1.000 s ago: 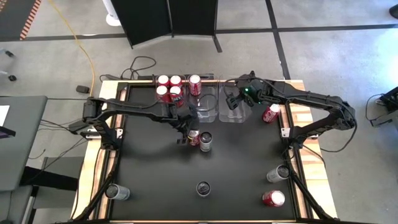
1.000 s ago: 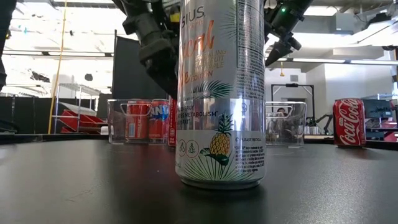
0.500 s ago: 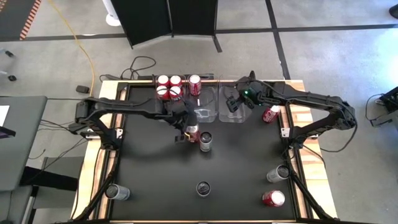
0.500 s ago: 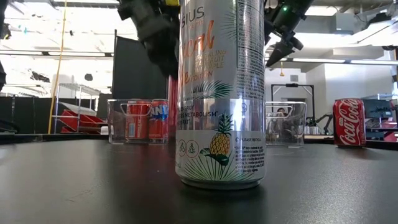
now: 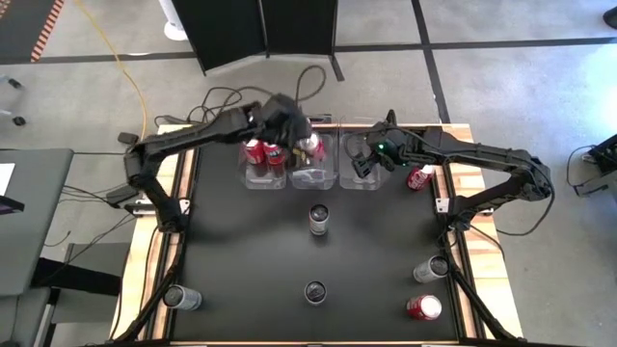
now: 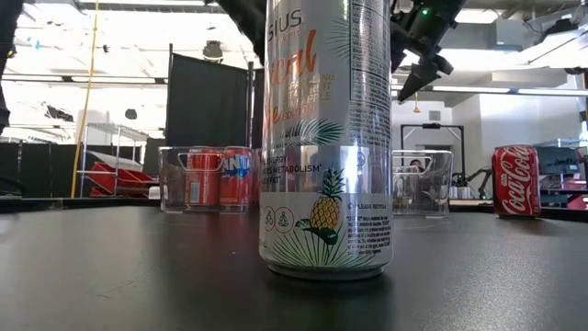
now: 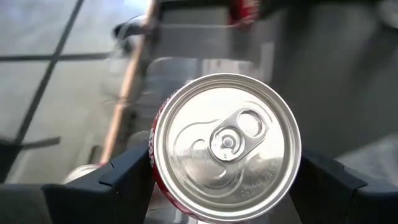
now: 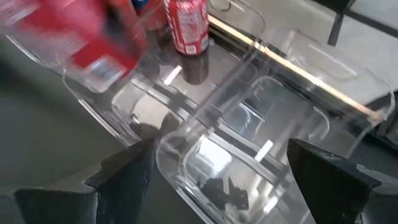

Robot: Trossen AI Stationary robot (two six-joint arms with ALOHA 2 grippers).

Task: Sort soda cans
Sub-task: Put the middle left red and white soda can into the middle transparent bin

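My left gripper is shut on a red soda can with a silver top and hangs above the clear bins at the table's far edge. The same can shows blurred in the right wrist view. More red cans stand in the left bin, and one red can stands in the middle bin. My right gripper hovers open over the right bin, holding nothing. A silver can stands on the table's middle. My left gripper pinches the red can's side wall, just under the top rim, between its two fingers. The fingers come slanting down from the table's left. The can is lifted clear, its top up and tipped toward the wrist camera.
Silver cans stand near the front, at the front left and at the right edge. Red cans stand at the front right and right of the bins. A tall silver can fills the low view.
My left gripper has lifted the red can from beside the silver can at the table's middle. It has carried it up and toward the far edge until it hangs over the bins. The silver can has stayed where it was.
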